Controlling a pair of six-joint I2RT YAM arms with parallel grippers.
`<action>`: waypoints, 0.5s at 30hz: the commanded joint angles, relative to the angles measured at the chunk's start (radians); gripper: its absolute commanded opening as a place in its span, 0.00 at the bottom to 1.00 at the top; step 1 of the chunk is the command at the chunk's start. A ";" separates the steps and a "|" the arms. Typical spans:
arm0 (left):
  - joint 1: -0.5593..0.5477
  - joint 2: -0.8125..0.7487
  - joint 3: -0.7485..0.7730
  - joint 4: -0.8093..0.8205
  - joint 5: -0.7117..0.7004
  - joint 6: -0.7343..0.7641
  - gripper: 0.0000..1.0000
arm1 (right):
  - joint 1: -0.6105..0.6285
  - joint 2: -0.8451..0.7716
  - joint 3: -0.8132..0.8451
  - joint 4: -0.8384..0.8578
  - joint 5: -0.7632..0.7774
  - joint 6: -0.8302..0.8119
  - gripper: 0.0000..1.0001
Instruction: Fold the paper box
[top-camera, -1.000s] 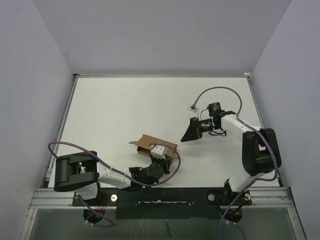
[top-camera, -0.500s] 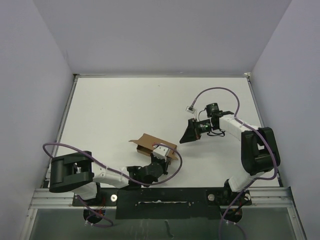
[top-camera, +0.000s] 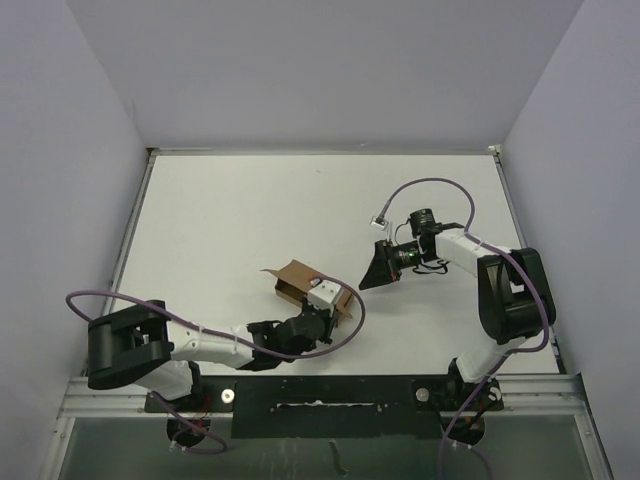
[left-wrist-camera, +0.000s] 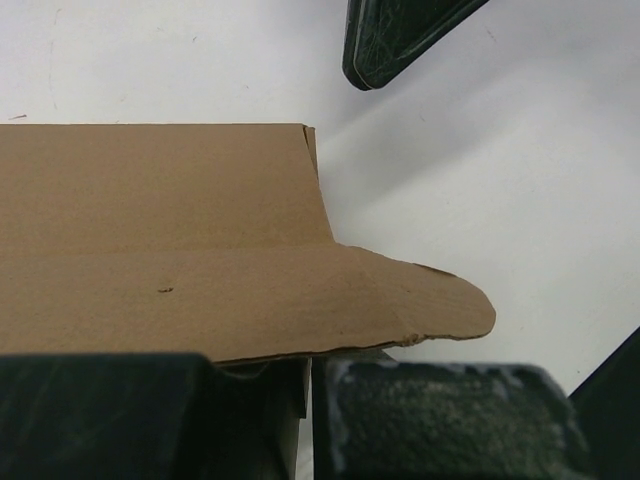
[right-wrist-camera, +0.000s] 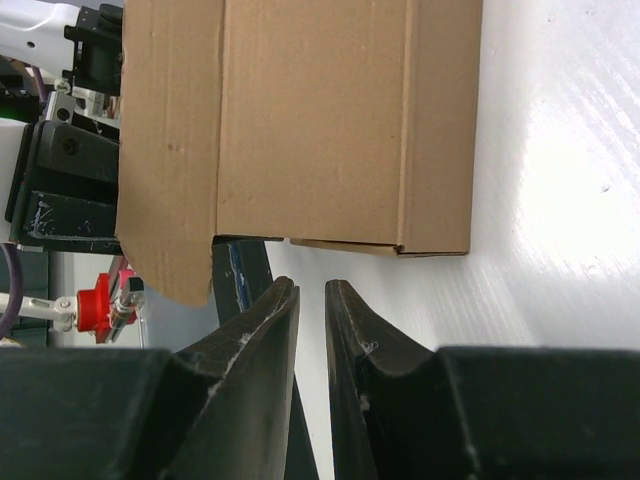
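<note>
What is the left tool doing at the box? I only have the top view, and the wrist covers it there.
Observer: In the left wrist view a flap of the box sits at the tips of the fingers of the left tool, which appear closed on nothing.
Operator: And the right tool, is it holding the box?
Observer: No. The right wrist view shows the right tool nearly closed on nothing, short of the box edge.
</note>
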 joint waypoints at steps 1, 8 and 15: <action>0.021 -0.047 0.028 -0.064 0.088 0.022 0.01 | 0.009 -0.008 0.012 -0.003 -0.010 -0.019 0.20; 0.068 -0.091 0.045 -0.107 0.191 0.002 0.07 | 0.009 -0.005 0.014 -0.002 -0.013 -0.019 0.20; 0.103 -0.094 0.068 -0.153 0.251 -0.023 0.07 | 0.009 0.001 0.016 -0.010 -0.013 -0.026 0.20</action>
